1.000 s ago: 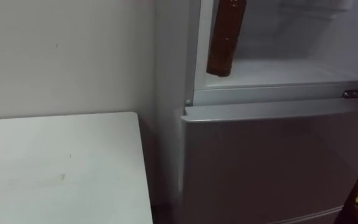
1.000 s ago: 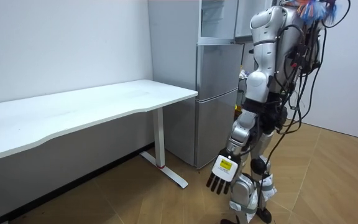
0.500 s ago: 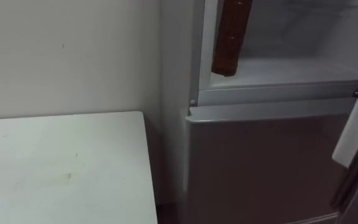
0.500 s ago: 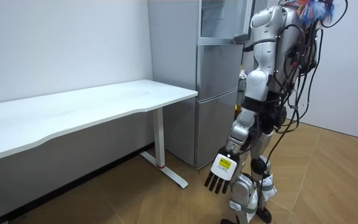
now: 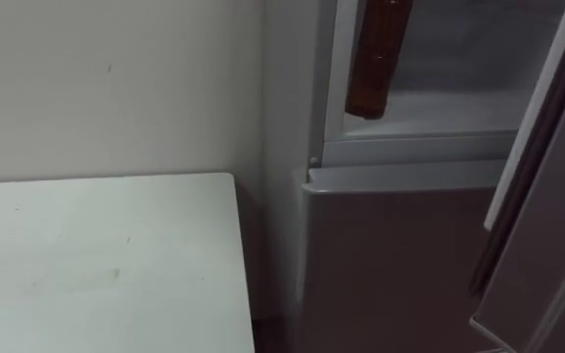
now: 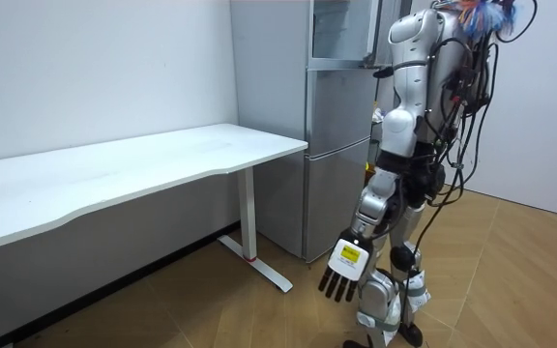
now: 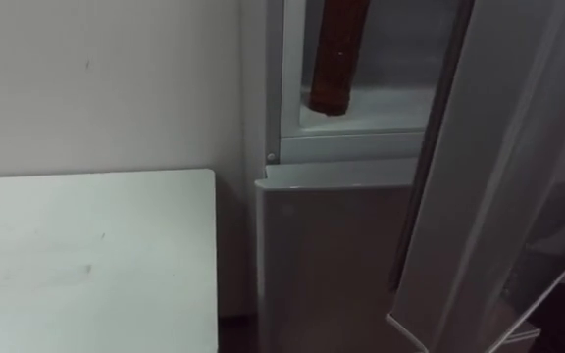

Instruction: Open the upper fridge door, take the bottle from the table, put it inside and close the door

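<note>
At 12 o'clock in the eye views we see the bottle [image 5: 373, 59] tilted in the top of the fridge [image 5: 400, 245], at its left front; its foot seems to rest on the shelf there. The door [image 7: 498, 196] stands partly across the opening at 3 o'clock, the table [image 5: 96, 255] at 8 o'clock. Low in the room view the left hand [image 6: 341, 275] hangs, fingers straight, holding nothing.

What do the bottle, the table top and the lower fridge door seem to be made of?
The bottle is dark brown with a faint gloss: tinted plastic or glass, I cannot tell which. The table top is white, matt and flat with a sharp edge, probably laminated board. The lower fridge door is grey and smooth with a dull sheen, likely painted sheet metal.
</note>
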{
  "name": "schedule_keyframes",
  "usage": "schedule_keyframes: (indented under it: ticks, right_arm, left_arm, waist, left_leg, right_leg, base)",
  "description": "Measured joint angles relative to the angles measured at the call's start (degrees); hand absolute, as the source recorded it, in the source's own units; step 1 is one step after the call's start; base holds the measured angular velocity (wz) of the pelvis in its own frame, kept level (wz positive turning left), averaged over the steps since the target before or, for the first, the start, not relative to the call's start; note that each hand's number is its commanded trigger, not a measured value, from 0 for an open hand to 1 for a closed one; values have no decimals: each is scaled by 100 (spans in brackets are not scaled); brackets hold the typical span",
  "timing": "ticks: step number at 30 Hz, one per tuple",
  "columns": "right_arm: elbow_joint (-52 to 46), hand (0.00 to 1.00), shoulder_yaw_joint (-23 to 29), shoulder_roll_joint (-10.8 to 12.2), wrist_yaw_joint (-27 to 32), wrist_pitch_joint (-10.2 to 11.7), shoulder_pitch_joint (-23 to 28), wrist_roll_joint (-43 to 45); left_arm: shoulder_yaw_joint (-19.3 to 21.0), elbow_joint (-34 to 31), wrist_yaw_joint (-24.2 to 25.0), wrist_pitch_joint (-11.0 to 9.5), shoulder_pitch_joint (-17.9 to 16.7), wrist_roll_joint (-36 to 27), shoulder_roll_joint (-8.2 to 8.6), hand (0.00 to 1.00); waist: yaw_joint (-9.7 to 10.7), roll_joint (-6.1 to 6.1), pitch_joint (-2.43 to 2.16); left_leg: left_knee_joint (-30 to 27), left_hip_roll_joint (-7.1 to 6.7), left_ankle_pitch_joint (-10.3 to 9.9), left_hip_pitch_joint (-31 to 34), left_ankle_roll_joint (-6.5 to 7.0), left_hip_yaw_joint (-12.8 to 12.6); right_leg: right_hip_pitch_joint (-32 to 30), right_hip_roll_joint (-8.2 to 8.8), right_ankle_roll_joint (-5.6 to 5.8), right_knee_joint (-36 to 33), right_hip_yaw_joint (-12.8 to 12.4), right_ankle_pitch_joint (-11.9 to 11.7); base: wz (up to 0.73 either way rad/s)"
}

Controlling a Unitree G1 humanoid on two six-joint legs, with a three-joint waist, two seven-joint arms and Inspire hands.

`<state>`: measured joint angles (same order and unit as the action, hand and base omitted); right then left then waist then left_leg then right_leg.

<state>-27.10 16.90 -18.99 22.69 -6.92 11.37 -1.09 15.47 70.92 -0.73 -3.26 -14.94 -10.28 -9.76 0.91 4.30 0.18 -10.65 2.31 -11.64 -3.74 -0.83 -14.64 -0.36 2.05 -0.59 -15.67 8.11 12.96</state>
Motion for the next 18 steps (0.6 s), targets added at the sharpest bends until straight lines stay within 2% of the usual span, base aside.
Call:
schedule_keyframes:
  ticks: [5,6,9,12,18]
  right_arm:
    - [-108,0,1,-1,-88,24,0,164]
    - [-115,0,0,-5,-97,114,-1,168]
    - [-138,0,-15,-156,-165,194,-1,219]
    - [-151,0,-16,-186,-208,208,-3,360]
    - [-263,0,-205,-186,-284,233,-25,364]
  left_arm:
    - [0,0,16,0,0,10,-4,0]
    - [-4,0,28,0,2,55,-12,0]
    - [-20,-1,50,3,4,94,-37,0]
    - [-115,-4,111,34,33,107,-108,0]
    - [-256,-4,135,139,31,339,-138,0]
  waist:
    - [8,7,7]
    - [7,12,11]
    - [-22,26,17]
    - [-113,54,33]
    - [-147,47,16]
  left_leg:
    - [-14,1,0,5,0,-2]
    - [-15,2,0,9,0,-1]
    - [-15,3,-1,8,0,5]
    - [-16,4,-1,12,-1,58]
    - [-22,8,-1,-3,-3,142]
  right_leg:
    - [8,0,0,8,-1,0]
    - [15,0,0,8,0,0]
    - [21,-1,0,10,0,0]
    - [38,0,-3,21,46,-2]
    - [137,0,-15,109,151,-20]
  base:
    - [0]
    - [0]
    - [1]
    - [7]
    - [7]
